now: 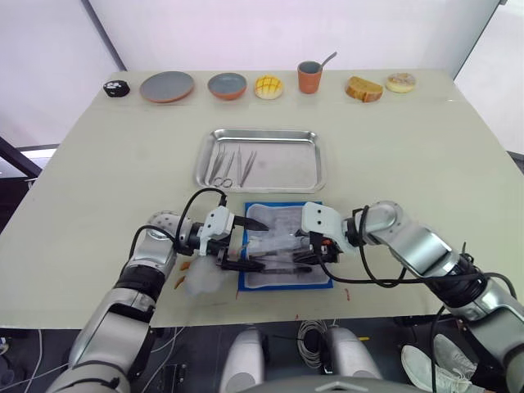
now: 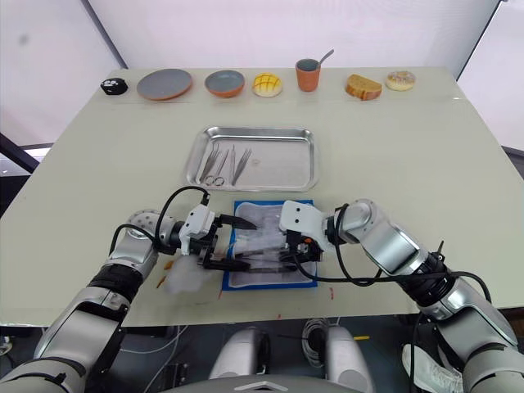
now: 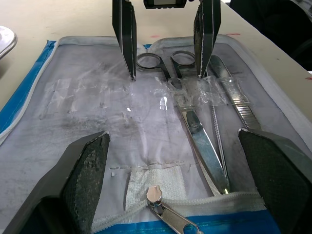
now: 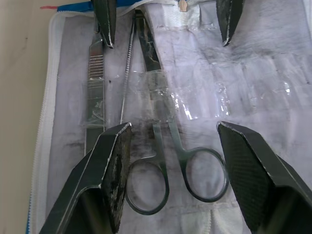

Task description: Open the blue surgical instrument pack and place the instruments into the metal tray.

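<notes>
From the head, we see the blue pack [image 1: 285,245] lying open on the tabletop [image 1: 98,164], just in front of the metal tray [image 1: 260,160]. The tray already holds a few instruments [image 1: 229,164]. Our left hand [image 1: 237,243] and right hand [image 1: 315,248] hover over the pack.

In the left wrist view, our left hand is wide open. The scissors [image 3: 192,122] sit under clear bands [image 3: 195,92]. We should pinch the rings and slide them out slowly.

In the right wrist view, our right hand is partly open around the scissor rings. The tips are in view.
</notes>
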`<action>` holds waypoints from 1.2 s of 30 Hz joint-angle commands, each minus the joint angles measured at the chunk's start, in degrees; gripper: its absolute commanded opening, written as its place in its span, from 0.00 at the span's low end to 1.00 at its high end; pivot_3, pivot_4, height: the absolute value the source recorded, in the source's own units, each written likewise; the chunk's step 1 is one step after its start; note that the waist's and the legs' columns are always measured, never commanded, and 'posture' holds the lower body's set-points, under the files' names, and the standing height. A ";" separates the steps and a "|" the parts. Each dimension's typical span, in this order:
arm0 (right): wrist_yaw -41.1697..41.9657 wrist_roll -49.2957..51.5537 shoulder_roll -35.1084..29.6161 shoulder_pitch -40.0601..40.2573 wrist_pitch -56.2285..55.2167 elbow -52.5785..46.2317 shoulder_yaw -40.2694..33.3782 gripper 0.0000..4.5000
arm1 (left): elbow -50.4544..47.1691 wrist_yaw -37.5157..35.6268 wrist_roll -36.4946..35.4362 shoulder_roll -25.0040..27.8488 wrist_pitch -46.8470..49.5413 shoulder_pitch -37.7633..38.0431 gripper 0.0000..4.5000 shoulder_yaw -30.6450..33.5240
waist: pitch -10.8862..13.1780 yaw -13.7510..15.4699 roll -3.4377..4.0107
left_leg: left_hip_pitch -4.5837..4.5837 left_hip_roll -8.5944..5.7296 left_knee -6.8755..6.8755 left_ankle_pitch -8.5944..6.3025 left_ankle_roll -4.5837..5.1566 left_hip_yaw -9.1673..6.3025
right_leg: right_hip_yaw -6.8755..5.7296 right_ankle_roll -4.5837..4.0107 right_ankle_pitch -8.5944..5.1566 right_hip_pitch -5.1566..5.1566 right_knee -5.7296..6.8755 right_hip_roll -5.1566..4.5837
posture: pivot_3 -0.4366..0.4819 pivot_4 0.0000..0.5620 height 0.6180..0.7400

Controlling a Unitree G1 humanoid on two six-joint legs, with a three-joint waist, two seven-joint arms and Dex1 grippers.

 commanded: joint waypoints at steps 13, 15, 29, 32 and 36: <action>2.77 -4.36 -0.19 -0.83 -3.77 0.40 0.46 0.27 | -1.89 -2.93 2.50 0.83 3.07 2.75 1.00 0.24 | 0.00 -0.01 0.00 | 0.00 0.00 0.01 0.00 0.00 0.00 | 0.00 0.00 0.00 0.00 0.01 0.00 | 0.48 0.27 1.00; 2.82 -4.84 0.05 -0.70 -3.34 0.65 0.87 0.27 | -2.41 -2.93 2.65 0.76 3.56 2.86 1.00 0.43 | 0.00 -0.01 0.00 | 0.00 0.00 0.01 0.00 0.00 0.00 | 0.00 0.00 0.00 0.00 0.01 0.00 | 0.48 0.27 1.00; 2.32 -9.09 0.99 -0.24 3.22 4.74 5.92 0.02 | -2.34 -2.93 3.13 0.70 3.82 3.25 1.00 1.04 | -0.38 -0.01 -0.01 | 0.10 0.00 0.01 0.00 0.00 -0.03 | -0.04 -0.04 -0.03 0.07 0.04 0.01 | 0.48 0.27 1.00; 2.28 -8.88 1.03 -0.77 3.53 3.94 5.26 0.02 | -2.24 -2.93 3.07 0.84 3.65 3.38 1.00 0.98 | -0.43 0.00 0.01 | 0.11 0.00 0.01 0.00 0.00 -0.04 | -0.05 -0.05 -0.04 0.08 0.04 0.01 | 0.48 0.27 1.00; 3.23 -7.40 0.51 -2.19 5.69 0.96 3.60 0.02 | -1.79 -2.93 3.34 0.85 3.17 3.43 1.00 1.09 | -0.44 0.01 0.01 | 0.11 0.00 0.01 0.00 0.00 -0.05 | -0.06 -0.06 -0.04 0.08 0.05 0.00 | 0.48 0.27 1.00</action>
